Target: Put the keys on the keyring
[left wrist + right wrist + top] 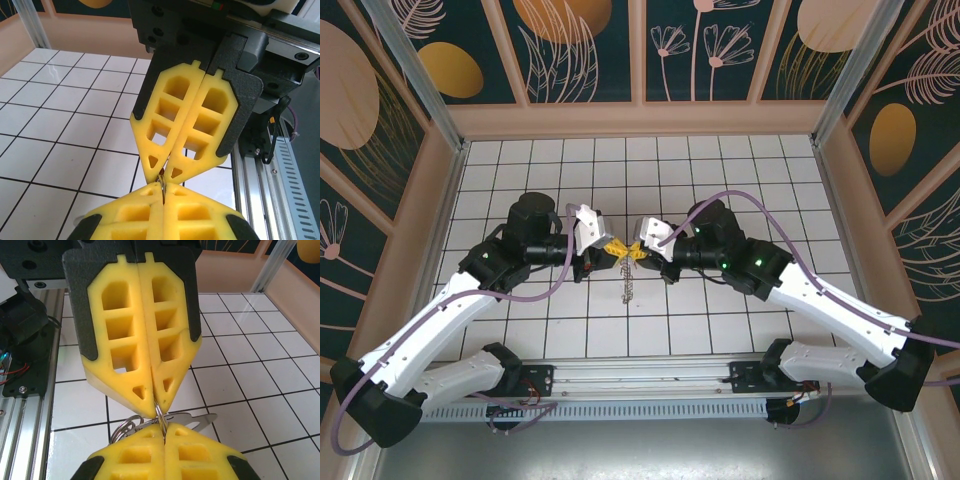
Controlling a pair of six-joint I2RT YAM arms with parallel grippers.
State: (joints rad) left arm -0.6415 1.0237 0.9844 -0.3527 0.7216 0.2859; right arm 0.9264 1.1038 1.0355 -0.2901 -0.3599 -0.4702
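My left gripper (616, 249) and right gripper (639, 252) meet tip to tip above the middle of the table. Both are shut on one thin silver ring (160, 412) of the keyring, which runs from one pair of yellow fingertips into the other. In the left wrist view my left gripper (164, 187) pinches that ring (163, 181), and a small reddish speck (162, 171) sits between the right gripper's tips; I cannot tell whether it is the keys. A flat silver piece (200, 419) and looped rings (122, 426) hang off the ring. A thin beige-grey strand (628, 286) dangles below the grippers.
The white tiled floor (720, 170) is walled by a wooden rim (640, 122) at the back and sides. An aluminium rail (640, 375) with the arm bases runs along the near edge. Purple cables (790, 240) loop over both arms.
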